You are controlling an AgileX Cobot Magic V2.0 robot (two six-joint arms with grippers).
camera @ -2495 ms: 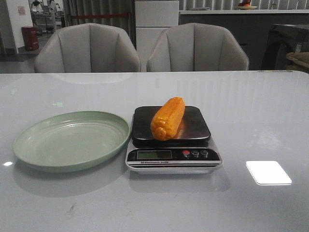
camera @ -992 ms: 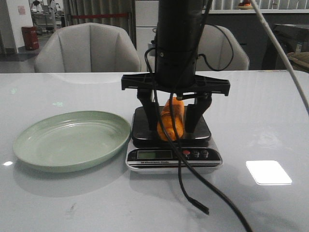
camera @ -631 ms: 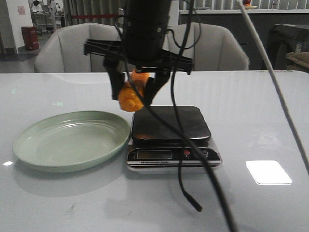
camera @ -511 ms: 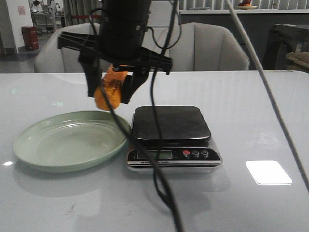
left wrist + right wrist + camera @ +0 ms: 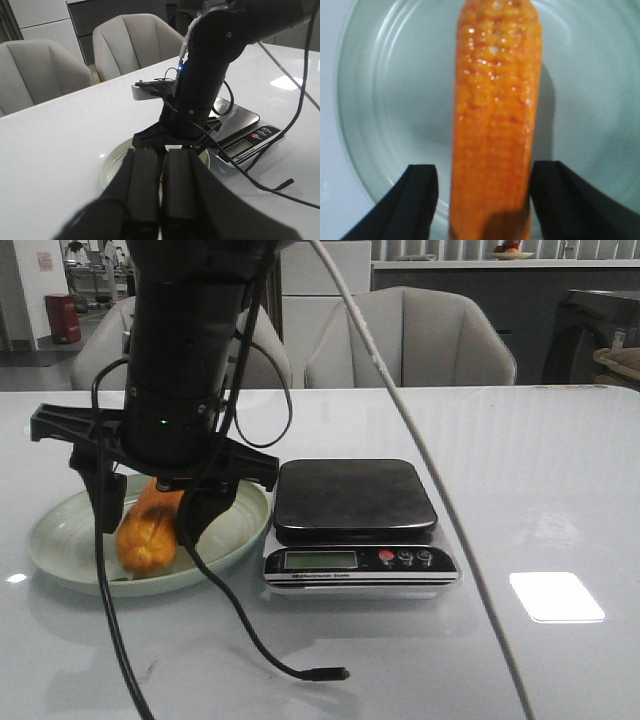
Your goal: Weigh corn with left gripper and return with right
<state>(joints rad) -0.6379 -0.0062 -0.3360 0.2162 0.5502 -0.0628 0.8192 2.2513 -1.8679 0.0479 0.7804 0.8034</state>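
The right gripper has carried the corn from the scale down into the plate. In the right wrist view its fingers stand slightly off the cob, suggesting release. The left gripper is pressed together, empty.

We are finding nothing readable: the kitchen scale is showing a display and a printed strip below it, both too blurred to make out.

Surface: I see glossy white, one bright light patch.
Seating: I see two grey chairs behind it.
Room: brightly lit.
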